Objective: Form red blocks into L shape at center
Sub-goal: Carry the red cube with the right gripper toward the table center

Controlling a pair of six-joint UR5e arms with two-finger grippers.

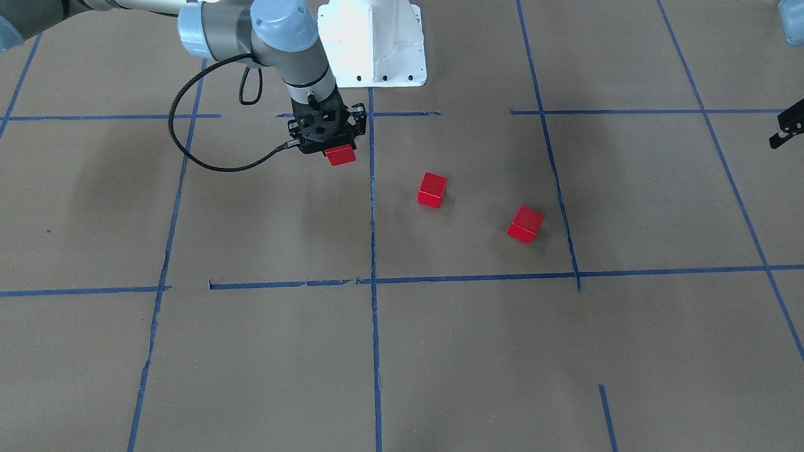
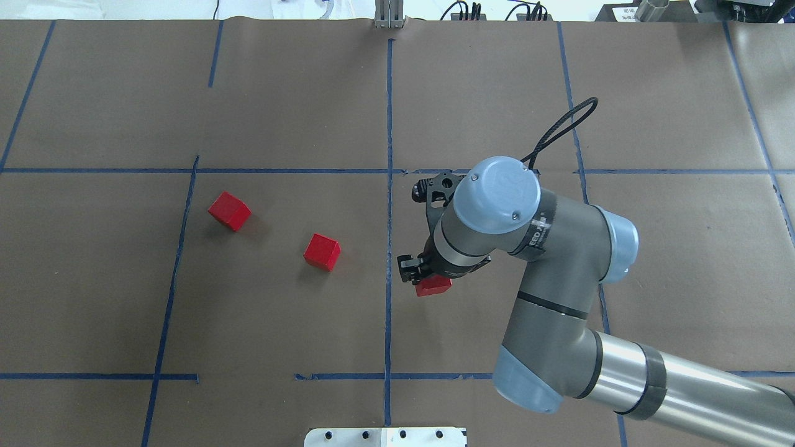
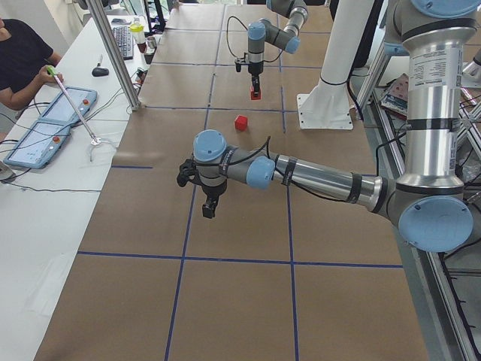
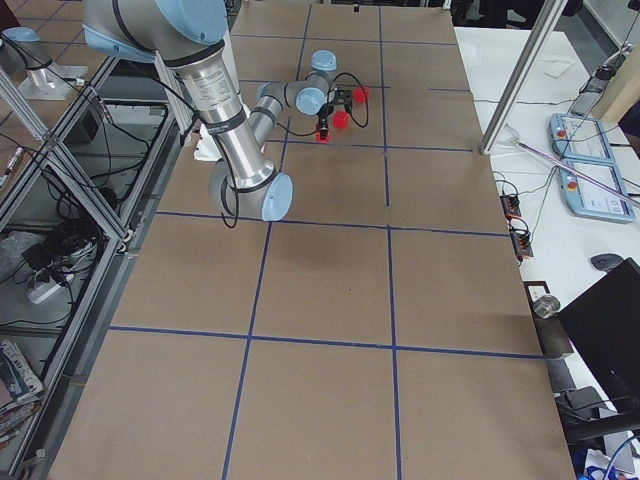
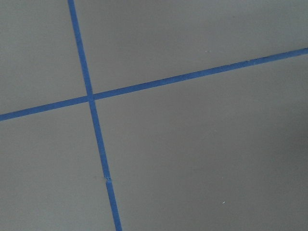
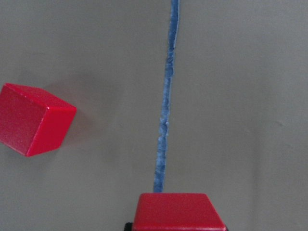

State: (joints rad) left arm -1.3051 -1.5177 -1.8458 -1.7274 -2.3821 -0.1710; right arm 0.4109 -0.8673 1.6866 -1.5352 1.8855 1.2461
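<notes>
Three red blocks are in view. My right gripper (image 1: 338, 149) (image 2: 427, 280) is shut on one red block (image 1: 341, 155) (image 2: 433, 286) (image 6: 179, 211), held low just beside the long blue tape line (image 1: 372, 220) (image 2: 389, 248) (image 6: 166, 96) that crosses the center. A second red block (image 1: 432, 189) (image 2: 322, 252) (image 6: 34, 119) lies on the brown paper across that line. The third red block (image 1: 526, 224) (image 2: 229, 210) lies farther out on the same side. My left gripper (image 1: 786, 129) (image 3: 209, 209) hangs far off over bare paper; I cannot tell whether it is open or shut.
The white robot base (image 1: 377, 44) (image 2: 385, 436) stands at the table's near-robot edge. A black cable (image 1: 182, 138) loops from the right wrist. A person (image 3: 22, 53) sits at a side table with tablets, beyond the table's far edge.
</notes>
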